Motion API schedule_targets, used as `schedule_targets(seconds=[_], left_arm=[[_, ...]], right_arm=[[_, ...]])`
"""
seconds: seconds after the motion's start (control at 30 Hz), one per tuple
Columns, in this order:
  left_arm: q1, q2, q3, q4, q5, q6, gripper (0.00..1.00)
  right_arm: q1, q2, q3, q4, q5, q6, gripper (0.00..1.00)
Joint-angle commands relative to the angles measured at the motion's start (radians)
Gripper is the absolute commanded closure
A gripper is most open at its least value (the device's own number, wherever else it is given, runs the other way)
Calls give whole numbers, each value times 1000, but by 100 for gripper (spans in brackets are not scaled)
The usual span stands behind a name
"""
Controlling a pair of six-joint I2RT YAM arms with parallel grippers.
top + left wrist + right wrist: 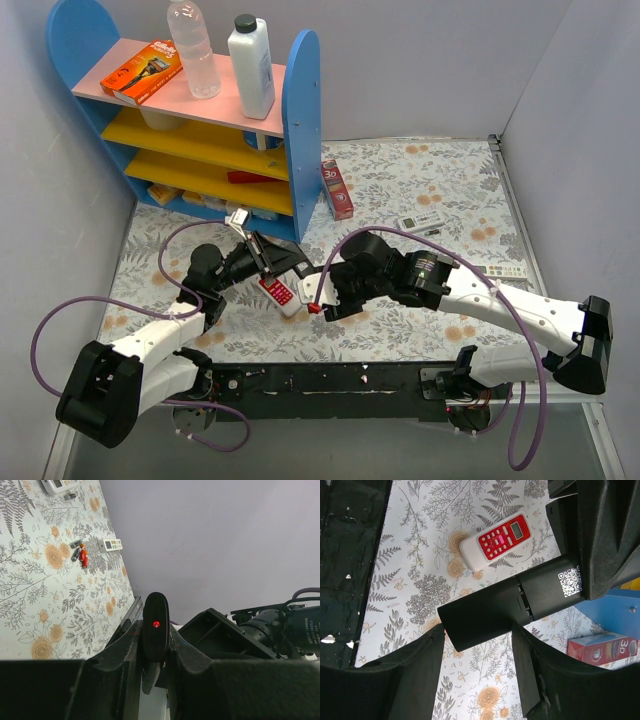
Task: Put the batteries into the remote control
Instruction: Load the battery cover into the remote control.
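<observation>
The slim black remote control (520, 600) hangs above the table between both arms, back side facing the right wrist camera with its battery cover and a QR sticker showing. My left gripper (156, 647) is shut on one end of it, seen end-on as a remote control (156, 630) with a red dot. My right gripper (477, 630) is part open by the other end, and its fingers (427, 665) don't grip the remote. Small red and dark batteries (80, 554) lie together on the floral table. In the top view the left gripper (262, 262) and right gripper (312, 290) meet near the middle.
A red-and-white remote (280, 293) lies on the table just under the grippers. A blue and yellow shelf (300, 120) stands at the back left with a red box (337, 188) beside it. A white remote (420, 223) lies at the back right, another white remote (111, 545) near the batteries.
</observation>
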Motion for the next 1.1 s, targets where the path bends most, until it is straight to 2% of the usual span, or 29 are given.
schedule_targets(seconds=[0.0, 0.37, 0.6, 0.73, 0.93, 1.03, 1.07], left_arm=[[-8, -26, 48, 99, 75, -164, 100], [-12, -27, 60, 91, 131, -150, 100], [-14, -52, 66, 81, 122, -142, 100], [-12, -85, 62, 33, 89, -87, 100], [-9, -133, 114, -307, -102, 160, 100], [-8, -124, 120, -401, -166, 237, 100], [-9, -118, 112, -401, -171, 232, 100]], right_arm=[[0, 21, -11, 93, 44, 43, 40], [-2, 70, 7, 217, 158, 77, 46], [-5, 115, 1, 290, 204, 128, 45], [-6, 100, 1, 279, 152, 166, 41], [-17, 20, -23, 234, 170, 338, 29], [-40, -38, -60, 253, 196, 482, 21], [-49, -52, -84, 262, 199, 520, 14]])
